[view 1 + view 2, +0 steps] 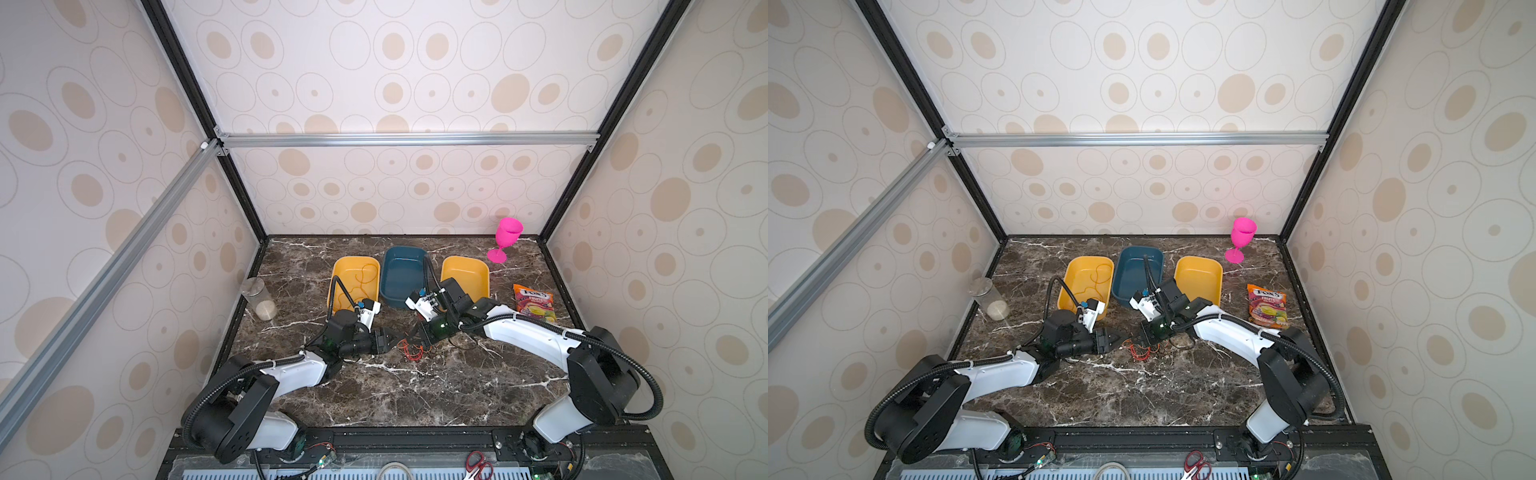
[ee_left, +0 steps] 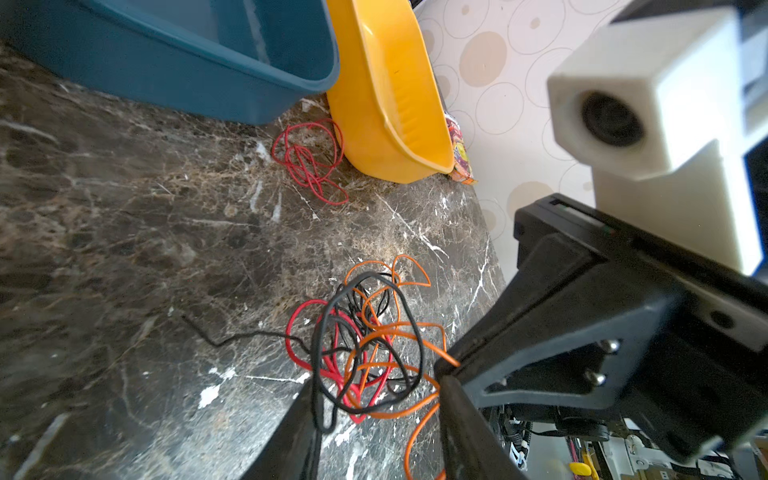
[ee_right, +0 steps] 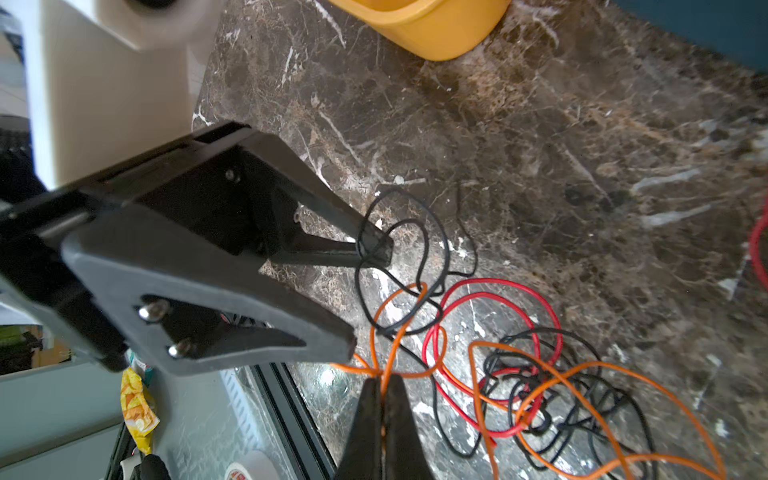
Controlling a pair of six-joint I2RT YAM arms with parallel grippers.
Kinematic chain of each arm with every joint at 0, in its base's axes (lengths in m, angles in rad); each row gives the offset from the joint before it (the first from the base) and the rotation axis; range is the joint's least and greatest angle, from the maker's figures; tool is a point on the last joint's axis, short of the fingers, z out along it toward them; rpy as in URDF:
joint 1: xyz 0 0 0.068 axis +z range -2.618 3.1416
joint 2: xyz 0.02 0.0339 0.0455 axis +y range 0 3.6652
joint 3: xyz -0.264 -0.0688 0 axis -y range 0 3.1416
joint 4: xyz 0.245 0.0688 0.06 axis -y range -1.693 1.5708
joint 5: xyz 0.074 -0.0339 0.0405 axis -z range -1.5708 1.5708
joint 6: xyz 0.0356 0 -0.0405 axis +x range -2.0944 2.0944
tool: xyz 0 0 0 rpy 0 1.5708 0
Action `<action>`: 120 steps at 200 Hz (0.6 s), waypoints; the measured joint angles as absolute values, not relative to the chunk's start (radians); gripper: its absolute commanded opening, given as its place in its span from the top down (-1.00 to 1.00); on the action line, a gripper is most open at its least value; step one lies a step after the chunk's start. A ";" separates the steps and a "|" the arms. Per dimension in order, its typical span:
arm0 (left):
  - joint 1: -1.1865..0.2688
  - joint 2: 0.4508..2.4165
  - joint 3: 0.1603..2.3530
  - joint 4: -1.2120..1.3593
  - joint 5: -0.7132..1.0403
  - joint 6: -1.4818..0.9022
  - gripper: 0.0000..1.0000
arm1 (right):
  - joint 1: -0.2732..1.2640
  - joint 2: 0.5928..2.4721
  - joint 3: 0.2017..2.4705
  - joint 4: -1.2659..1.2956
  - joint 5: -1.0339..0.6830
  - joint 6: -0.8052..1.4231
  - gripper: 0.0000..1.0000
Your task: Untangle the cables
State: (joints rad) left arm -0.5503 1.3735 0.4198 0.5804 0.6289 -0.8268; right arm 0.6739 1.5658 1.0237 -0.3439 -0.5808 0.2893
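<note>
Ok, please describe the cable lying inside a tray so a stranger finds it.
On the marble table, find the blue tray at the back. In the yellow tray to its left lies one thin orange cable, alone; the other cables sit tangled on the marble.

Scissors (image 1: 478,467) cut off by edge; cables (image 1: 411,351) too small to separate
</note>
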 measured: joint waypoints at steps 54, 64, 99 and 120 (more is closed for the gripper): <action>-0.550 1.374 0.410 0.612 0.619 -0.849 0.66 | 0.673 1.529 1.009 -0.319 -0.618 0.289 1.00; -0.550 1.374 0.407 0.620 0.617 -0.853 0.81 | 0.673 1.524 1.006 -0.315 -0.619 0.289 1.00; -0.550 1.374 0.391 0.650 0.607 -0.865 1.00 | 0.668 1.505 0.992 -0.316 -0.621 0.287 1.00; -0.550 1.372 0.381 0.652 0.599 -0.866 1.00 | 0.654 1.485 0.985 -0.328 -0.617 0.282 1.00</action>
State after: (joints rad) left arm -0.5495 1.3724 0.3805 0.6518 0.5987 -0.8661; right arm 0.6544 1.4853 0.9852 -0.3279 -0.6174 0.2821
